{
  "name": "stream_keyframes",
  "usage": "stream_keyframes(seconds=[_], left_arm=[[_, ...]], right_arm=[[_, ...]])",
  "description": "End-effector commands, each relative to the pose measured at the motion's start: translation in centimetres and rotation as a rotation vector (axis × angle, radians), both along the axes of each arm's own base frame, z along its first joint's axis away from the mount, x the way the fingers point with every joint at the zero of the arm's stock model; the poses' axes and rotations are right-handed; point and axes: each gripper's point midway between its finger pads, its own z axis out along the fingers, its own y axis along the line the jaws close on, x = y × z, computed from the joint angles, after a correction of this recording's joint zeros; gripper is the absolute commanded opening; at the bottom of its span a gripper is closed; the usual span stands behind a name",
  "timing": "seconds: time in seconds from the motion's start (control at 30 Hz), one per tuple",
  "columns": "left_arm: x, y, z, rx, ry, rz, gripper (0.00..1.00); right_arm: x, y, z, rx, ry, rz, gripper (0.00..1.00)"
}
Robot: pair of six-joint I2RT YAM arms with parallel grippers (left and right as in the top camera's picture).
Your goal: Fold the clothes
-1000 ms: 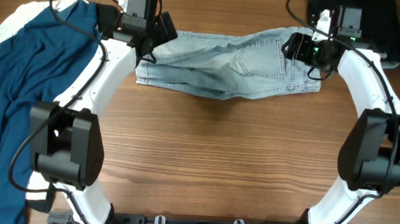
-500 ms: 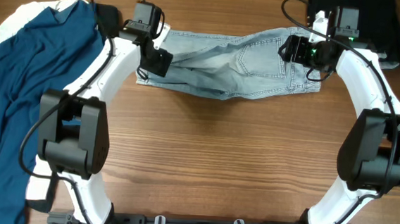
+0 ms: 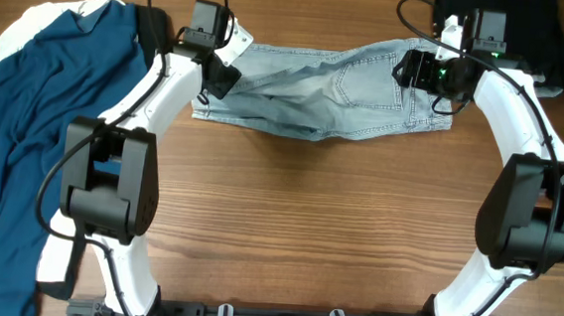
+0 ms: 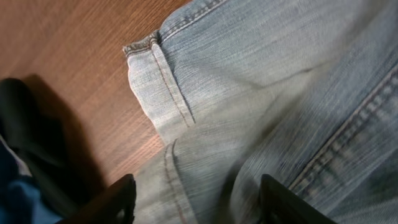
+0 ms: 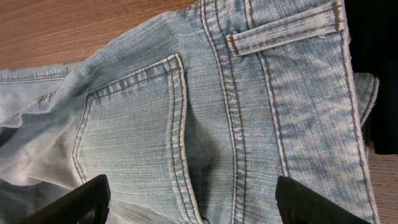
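Pale-blue denim shorts point(image 3: 322, 89) lie crumpled across the far middle of the table, back pocket up. My left gripper point(image 3: 220, 74) is open, low over the shorts' left cuffed hem point(image 4: 158, 87), fingertips to either side of the fabric point(image 4: 196, 199). My right gripper point(image 3: 419, 70) is open over the waistband end, its fingers spanning the back pocket point(image 5: 130, 124) and belt loop point(image 5: 280, 31) in the right wrist view, midpoint point(image 5: 189, 202).
A navy garment point(image 3: 36, 111) over a white one point(image 3: 28, 21) is heaped at the left edge. A black garment point(image 3: 544, 37) lies at the far right corner, touching the shorts' waistband point(image 5: 379, 74). Bare wood point(image 3: 308, 220) fills the near half.
My left gripper turned and lowered over the shorts' left hem. The right arm and the shorts have not moved.
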Motion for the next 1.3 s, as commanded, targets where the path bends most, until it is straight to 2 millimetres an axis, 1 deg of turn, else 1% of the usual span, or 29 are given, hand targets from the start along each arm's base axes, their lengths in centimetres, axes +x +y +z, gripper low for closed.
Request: stream_keyframes(seconds=[0.0, 0.03, 0.07, 0.1, 0.13, 0.17, 0.27, 0.3, 0.37, 0.43, 0.47, 0.53, 0.6, 0.63, 0.67, 0.7, 0.73, 0.77, 0.8, 0.9, 0.97, 1.0, 1.03, 1.07, 1.1, 1.17, 1.2, 1.27], left_arm=[[0.5, 0.9, 5.1, 0.089, -0.104, -0.099, 0.64], [0.3, 1.1, 6.3, 0.09, -0.121, -0.096, 0.64], [-0.3, 1.2, 6.4, 0.109, -0.1, -0.122, 0.65], [-1.2, 1.5, 5.9, 0.143, -0.056, -0.159, 0.63], [-2.6, 1.9, 5.0, 0.174, 0.016, -0.192, 0.62], [-3.3, 2.2, 4.4, 0.187, 0.057, -0.209, 0.61], [-3.5, 2.9, 3.9, 0.187, 0.079, -0.196, 0.61], [-3.7, 3.1, 3.5, 0.186, 0.095, -0.195, 0.62], [-3.9, 3.4, 2.2, 0.179, 0.133, -0.194, 0.64], [-4.1, 3.5, 0.4, 0.183, 0.176, -0.198, 0.65], [-4.0, 3.5, -0.6, 0.188, 0.191, -0.206, 0.63], [-3.8, 3.4, -1.5, 0.196, 0.202, -0.224, 0.58], [-3.7, 3.4, -2.3, 0.197, 0.211, -0.224, 0.56], [-3.4, 3.4, -2.5, 0.196, 0.201, -0.224, 0.55], [-2.8, 3.3, -2.4, 0.194, 0.177, -0.222, 0.48], [-1.9, 3.1, -2.1, 0.192, 0.137, -0.218, 0.38], [-1.1, 3.1, -1.7, 0.193, 0.101, -0.213, 0.13], [-0.1, 2.9, -1.3, 0.192, 0.055, -0.207, 0.04], [0.5, 2.7, -1.0, 0.188, 0.026, -0.204, 0.04], [1.0, 2.2, -0.7, 0.182, 0.0, -0.206, 0.04], [2.2, 1.8, 0.0, 0.139, -0.061, -0.16, 0.04], [2.8, 0.9, 0.4, 0.082, -0.094, -0.154, 0.04], [3.0, 0.0, 0.5, 0.022, -0.106, -0.166, 0.04], [3.1, -0.4, 0.1, -0.027, -0.102, -0.153, 0.04], [3.1, -0.2, -0.5, -0.035, -0.089, -0.129, 0.04], [2.8, 0.9, -3.3, -0.078, -0.031, -0.026, 0.04], [2.6, 1.7, -5.5, -0.104, 0.004, 0.048, 0.04], [2.5, 2.7, -7.6, -0.134, 0.036, 0.143, 0.04]], right_arm=[[0.2, 0.5, -0.1, 0.015, 0.0, 0.017, 0.86], [0.1, 0.5, -0.1, 0.015, 0.001, 0.017, 0.86], [0.2, 0.5, -0.1, 0.015, 0.001, 0.017, 0.86], [0.2, 0.5, -0.1, 0.014, 0.0, 0.017, 0.86], [0.2, 0.4, -0.2, 0.01, 0.001, 0.015, 0.86], [0.2, 0.1, -0.2, -0.003, 0.002, 0.007, 0.86], [0.0, 0.0, -0.3, -0.009, 0.011, 0.005, 0.86], [-0.1, 0.0, -0.4, -0.008, 0.014, 0.004, 0.86], [-0.1, 0.0, -0.4, -0.009, 0.014, 0.005, 0.86], [-0.1, -0.2, -0.5, -0.022, 0.018, -0.002, 0.86], [-0.1, -0.3, -0.5, -0.025, 0.018, -0.004, 0.86], [0.0, -0.3, -0.5, -0.026, 0.015, -0.004, 0.86], [0.0, -0.4, -0.5, -0.029, 0.015, -0.006, 0.86], [0.0, -0.4, -0.5, -0.029, 0.014, -0.006, 0.86], [0.0, -0.4, -0.5, -0.029, 0.014, -0.006, 0.86], [0.0, -0.4, -0.5, -0.029, 0.013, -0.006, 0.86], [0.0, -0.4, -0.4, -0.03, 0.011, -0.006, 0.86], [0.0, -0.4, -0.4, -0.03, 0.011, -0.006, 0.86], [0.0, -0.4, -0.4, -0.03, 0.011, -0.006, 0.86], [0.0, -0.4, -0.4, -0.03, 0.011, -0.006, 0.86], [0.1, -0.4, -0.4, -0.032, 0.01, -0.007, 0.86], [0.1, -0.4, -0.4, -0.032, 0.011, -0.007, 0.86], [0.1, -0.4, -0.4, -0.032, 0.011, -0.007, 0.86], [0.0, -0.4, -0.4, -0.032, 0.012, -0.007, 0.86], [0.0, -0.4, -0.5, -0.032, 0.012, -0.007, 0.86], [0.0, -0.4, -0.5, -0.032, 0.013, -0.007, 0.86], [0.0, -0.4, -0.5, -0.032, 0.013, -0.007, 0.86], [0.0, -0.4, -0.5, -0.032, 0.015, -0.008, 0.86]])
